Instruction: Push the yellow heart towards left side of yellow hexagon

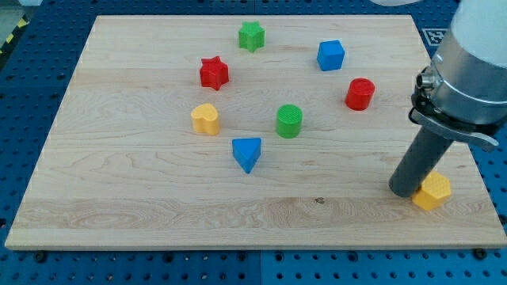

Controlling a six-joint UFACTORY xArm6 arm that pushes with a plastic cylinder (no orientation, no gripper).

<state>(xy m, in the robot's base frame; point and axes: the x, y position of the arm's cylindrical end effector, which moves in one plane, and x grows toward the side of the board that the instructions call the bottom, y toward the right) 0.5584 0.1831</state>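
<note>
On the tabletop [158, 198]: a pale wooden board, eight small coloured blocks spread over it, blue pegboard showing around its edges.
Arm: enters from the view's top right, grey and white, ending in a thick dark rod that stands upright over the board's lower right.
My tip [405, 193]: resting on the wood at the lower right, touching the left side of the yellow hexagon.
Hand: the arm carries no hand, only the rod, so it has no open or closed state to tell.
Yellow heart [205, 119]: left of centre, well apart from my tip and from the hexagon, most of the board lying between them.
Yellow hexagon [433, 191]: near the lower right corner, just right of my tip.
Red star [213, 73]: above the heart, slightly to its right.
Green star [251, 36]: near the top edge, about the middle.
Blue cube [330, 55]: upper right of centre.
Red cylinder [359, 93]: below and right of the cube.
Green cylinder [289, 120]: centre of the board, level with the heart.
Blue triangle [246, 153]: below and between the heart and the green cylinder.
</note>
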